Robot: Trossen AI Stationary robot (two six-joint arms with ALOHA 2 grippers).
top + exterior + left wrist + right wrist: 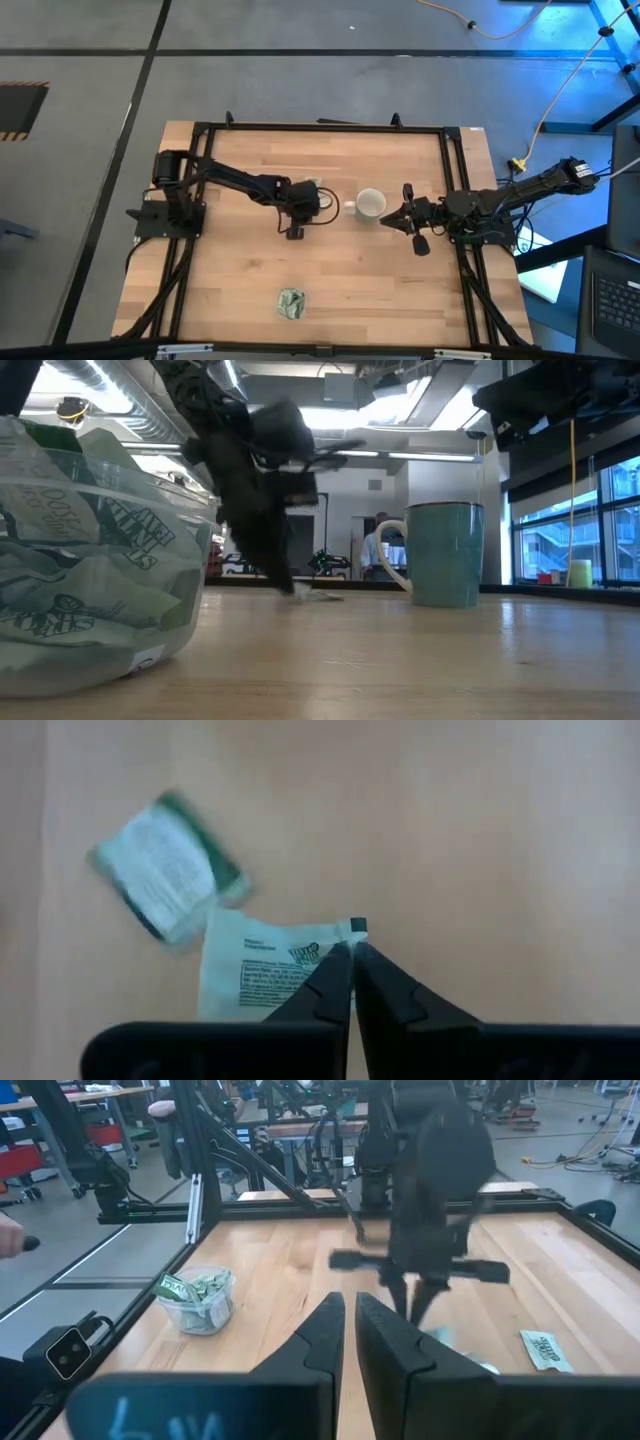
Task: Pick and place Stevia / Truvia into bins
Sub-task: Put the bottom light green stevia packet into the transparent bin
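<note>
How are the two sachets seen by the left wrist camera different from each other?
The white sachet is pinched at its corner by the left gripper; the green-edged sachet lies free on the table. The first shows mostly white printed paper, the second dark green edges. Both are small, flat and rectangular.

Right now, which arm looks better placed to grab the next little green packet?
The left. Its claw is already down at a white packet on the table, fingers closed at its edge, another packet just beyond. The right claw waits beside the mug.
</note>
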